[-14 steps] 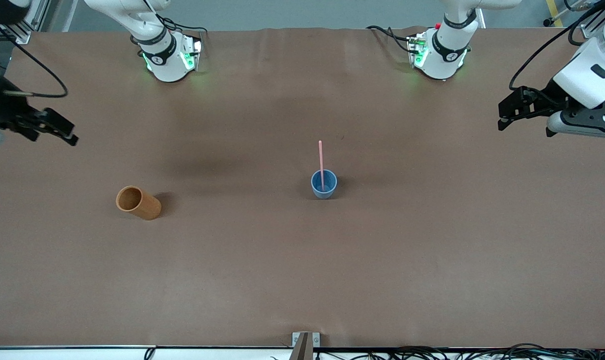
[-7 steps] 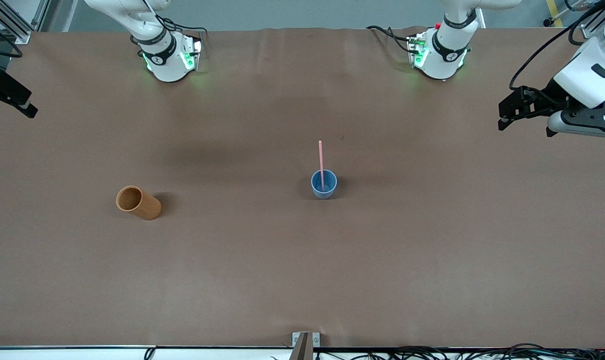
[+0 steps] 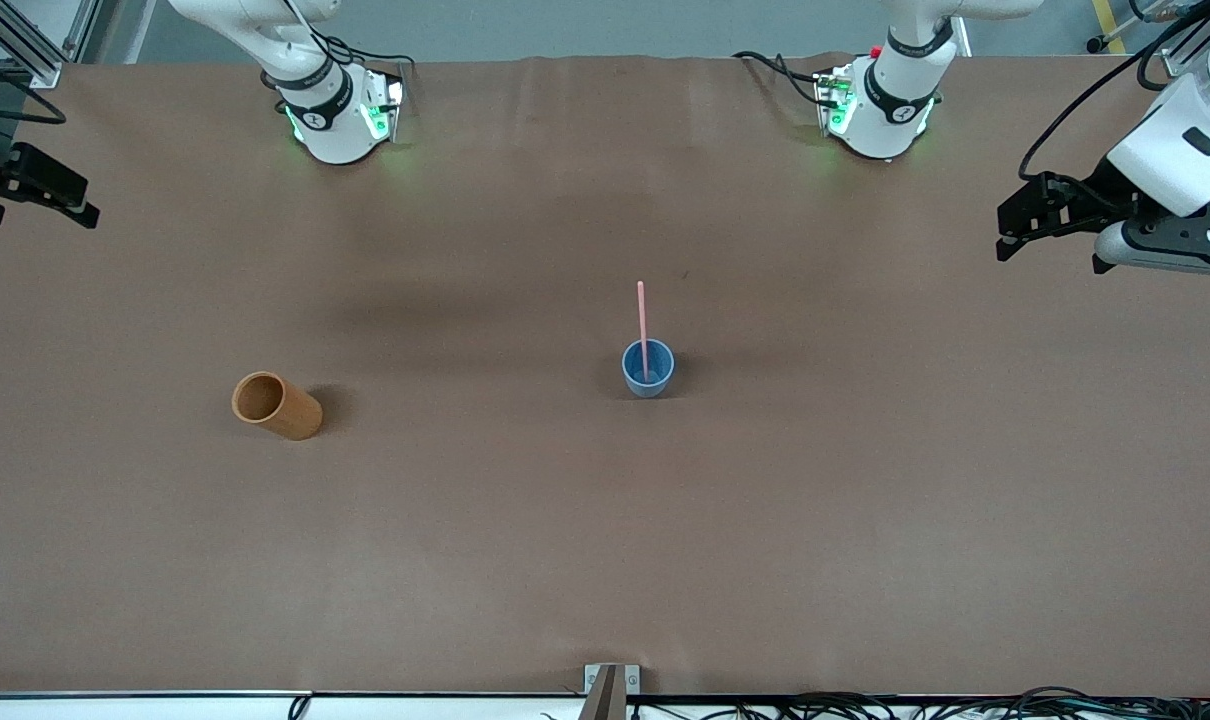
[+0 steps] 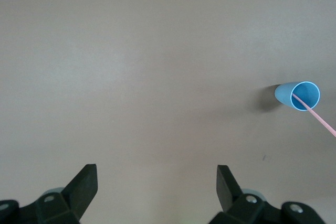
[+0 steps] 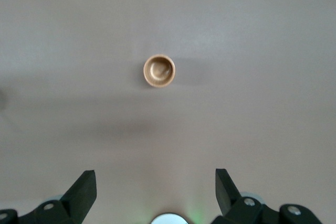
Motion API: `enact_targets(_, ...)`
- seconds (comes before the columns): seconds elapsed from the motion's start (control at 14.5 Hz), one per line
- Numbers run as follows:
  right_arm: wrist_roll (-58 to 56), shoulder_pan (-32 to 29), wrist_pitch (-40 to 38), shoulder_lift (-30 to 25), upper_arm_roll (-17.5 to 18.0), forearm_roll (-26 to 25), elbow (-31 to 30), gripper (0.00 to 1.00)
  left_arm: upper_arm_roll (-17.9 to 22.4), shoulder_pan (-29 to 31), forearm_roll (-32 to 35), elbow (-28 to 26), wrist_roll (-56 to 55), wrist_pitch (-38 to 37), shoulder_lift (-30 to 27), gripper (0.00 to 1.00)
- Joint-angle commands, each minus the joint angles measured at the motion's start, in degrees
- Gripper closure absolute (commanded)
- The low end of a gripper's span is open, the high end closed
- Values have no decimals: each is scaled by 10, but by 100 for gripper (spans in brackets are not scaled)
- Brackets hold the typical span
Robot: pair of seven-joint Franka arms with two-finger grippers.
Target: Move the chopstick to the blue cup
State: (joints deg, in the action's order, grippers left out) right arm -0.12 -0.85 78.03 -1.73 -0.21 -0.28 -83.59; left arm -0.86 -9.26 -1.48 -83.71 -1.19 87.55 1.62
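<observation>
The blue cup (image 3: pixel 648 369) stands upright near the middle of the table. The pink chopstick (image 3: pixel 642 318) stands in it and leans on the rim toward the arms' bases. Both also show in the left wrist view, the cup (image 4: pixel 298 96) with the stick (image 4: pixel 321 117) poking out. My left gripper (image 3: pixel 1010 240) is open and empty over the table's left-arm end, well away from the cup; its jaws (image 4: pixel 156 182) frame bare table. My right gripper (image 3: pixel 70 203) is open and empty over the table's right-arm edge; its jaws (image 5: pixel 156 184) frame bare table.
An orange-brown cylindrical cup (image 3: pixel 276 405) stands upright toward the right arm's end, a little nearer the front camera than the blue cup. It shows from above in the right wrist view (image 5: pixel 159 71). The two arm bases (image 3: pixel 340 115) (image 3: pixel 880 110) stand along the table's top edge.
My right gripper has drawn back to the table's right-arm edge and toward the bases' side. The left arm, both cups and the chopstick have not moved.
</observation>
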Motion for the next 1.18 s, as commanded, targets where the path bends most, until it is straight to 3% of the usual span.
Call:
enact_targets(0.0, -17, -9, -6, -4, 8, -2, -7, 0, -1, 3, -6, 14, 0, -8, 2, 0)
enact_targets(0.35, -18, -20, 42, -8, 8, 11, -41, 0, -1, 3, -6, 14, 1, -8, 2, 0)
enact_targets(1.11, -19, -21, 65, -6, 8, 11, -41, 0, -1, 3, -6, 14, 2, -8, 2, 0)
